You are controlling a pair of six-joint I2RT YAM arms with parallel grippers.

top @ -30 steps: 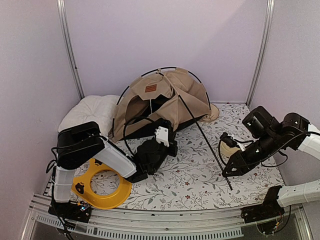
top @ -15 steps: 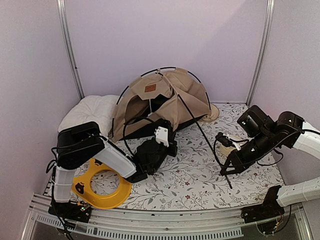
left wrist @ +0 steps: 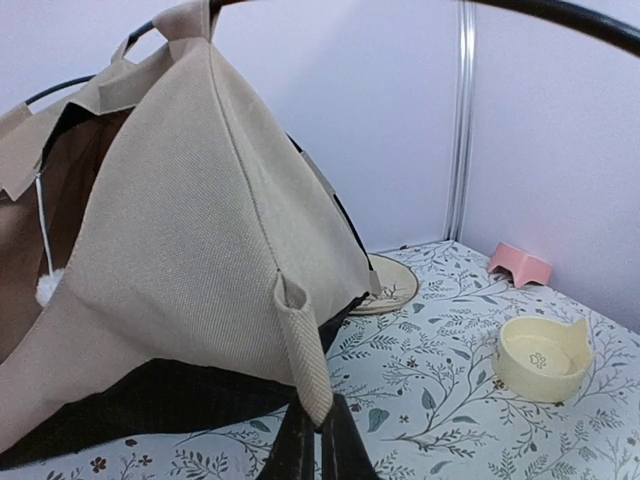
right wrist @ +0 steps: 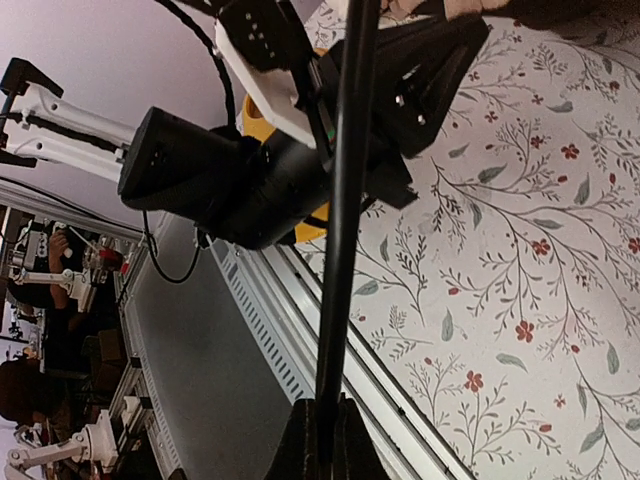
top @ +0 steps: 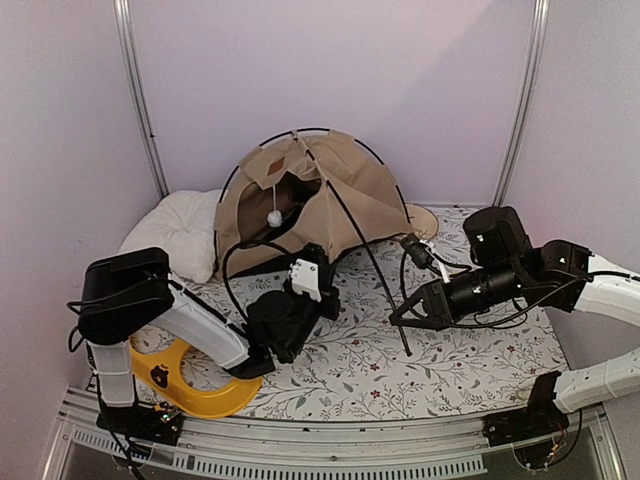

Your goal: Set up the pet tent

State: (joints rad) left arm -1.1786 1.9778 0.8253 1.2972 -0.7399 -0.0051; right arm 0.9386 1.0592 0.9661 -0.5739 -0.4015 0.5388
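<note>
the right claw is closed on a thin black pole, pinching it near its lower end. the pole's tip hangs in the air above the floral table just past the fingers. from the claw the pole's long axis slants up and back to the peak of the pet tent, which stands partly raised at the back of the table. the left claw is clamped on a fabric corner tab at the tent's front hem. that tab lies to the left of the pole tip, apart from it. the right arm is nearer the tip, so the next move is likely to swing it leftward to the tab.
</note>
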